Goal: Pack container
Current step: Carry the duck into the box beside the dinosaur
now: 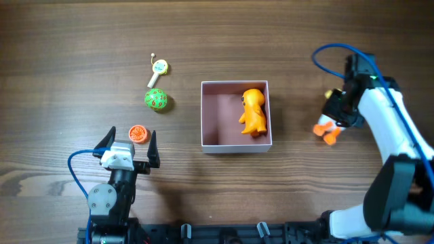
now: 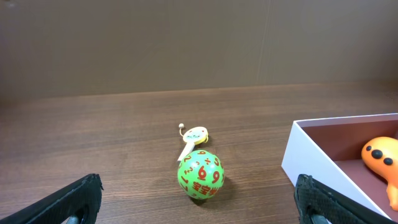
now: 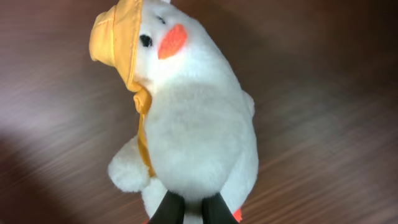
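Overhead: the box (image 1: 220,118) sits at the centre of the worktop (image 1: 291,196), an orange toy (image 1: 253,112) inside. Its thin walls should make it light and easily shoved; steady it by a rim. The left hand (image 1: 129,144) gapes beside a cap (image 1: 138,133). Left wrist: a green ball (image 2: 199,175) lies ahead. Right wrist: the right hand (image 3: 188,210) pinches a soft plush (image 3: 199,124), seemingly near its feet.

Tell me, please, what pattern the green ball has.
The ball shows orange-red numbers; left wrist view.
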You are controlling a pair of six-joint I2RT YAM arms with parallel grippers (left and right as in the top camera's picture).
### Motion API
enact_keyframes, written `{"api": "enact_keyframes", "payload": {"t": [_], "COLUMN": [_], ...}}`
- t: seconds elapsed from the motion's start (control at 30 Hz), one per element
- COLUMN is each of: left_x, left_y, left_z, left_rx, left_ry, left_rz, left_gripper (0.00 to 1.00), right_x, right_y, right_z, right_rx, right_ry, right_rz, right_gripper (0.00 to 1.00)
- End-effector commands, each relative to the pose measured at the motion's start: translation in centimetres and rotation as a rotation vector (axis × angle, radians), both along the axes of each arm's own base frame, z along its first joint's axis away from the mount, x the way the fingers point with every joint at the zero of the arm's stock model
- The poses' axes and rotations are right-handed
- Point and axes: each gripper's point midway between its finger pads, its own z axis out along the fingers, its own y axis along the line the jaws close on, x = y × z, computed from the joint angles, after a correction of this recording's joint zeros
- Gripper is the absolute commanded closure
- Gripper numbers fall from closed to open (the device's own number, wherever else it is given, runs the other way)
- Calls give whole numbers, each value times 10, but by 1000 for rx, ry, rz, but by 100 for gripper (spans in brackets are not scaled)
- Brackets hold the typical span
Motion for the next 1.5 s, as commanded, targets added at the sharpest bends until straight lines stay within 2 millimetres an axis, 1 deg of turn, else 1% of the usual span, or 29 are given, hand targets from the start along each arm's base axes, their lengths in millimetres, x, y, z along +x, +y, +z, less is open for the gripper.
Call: {"api": "enact_keyframes", "payload": {"t": [0.0,0.03,0.07,0.13,0.2,0.3,0.4,0.47,0.53,0.57,0.6,0.63,0.67,0.8,0.87,0.93,1.07,1.33,1.47], "left_x": [0,0,0,0,0,0,0,0,0,0,0,0,0,0,0,0,0,0,0], "left_y": [-1,-1,-1,-1,-1,-1,-1,-1,-1,-1,-1,-1,-1,-1,-1,-1,-1,-1,-1], "left_z": [-2,-2,-2,-2,-2,-2,-2,-2,-2,-2,-2,-2,-2,-2,-2,-2,-2,-2,-2], "left_rx": [20,20,20,20,20,20,20,20,20,20,20,20,20,20,20,20,20,20,20], "left_ry": [-2,-1,-2,-2,-2,-2,-2,-2,-2,-2,-2,-2,-2,-2,-2,-2,-2,-1,-2], "left_rz": [-4,-4,-4,-4,-4,-4,-4,-4,-4,-4,-4,-4,-4,-4,-4,-4,-4,-4,-4], "left_gripper": [0,0,0,0,0,0,0,0,0,0,0,0,0,0,0,0,0,0,0], "right_x": [27,26,23,14,5,-3,-5,-5,-4,-4,-4,-4,-4,-3,-1,0,-3,-5,-5], "right_y": [54,68,77,104,126,157,194,220,244,252,260,265,273,296,305,308,307,308,308], "right_z": [94,115,131,161,177,182,176,168,150,142,129,119,103,67,61,59,55,54,44], "right_rx": [-13,-22,-29,-7,28,91,154,178,196,201,202,199,192,181,197,212,224,235,222], "right_ry": [-269,-319,-356,-444,-497,-519,-516,-504,-468,-446,-413,-387,-349,-285,-285,-286,-264,-253,-229], "right_rz": [233,272,295,343,377,424,480,518,534,533,531,534,539,568,562,546,503,508,507], "right_gripper": [96,96,96,96,96,96,96,96,96,96,96,96,96,96,96,96,96,96,96]}}
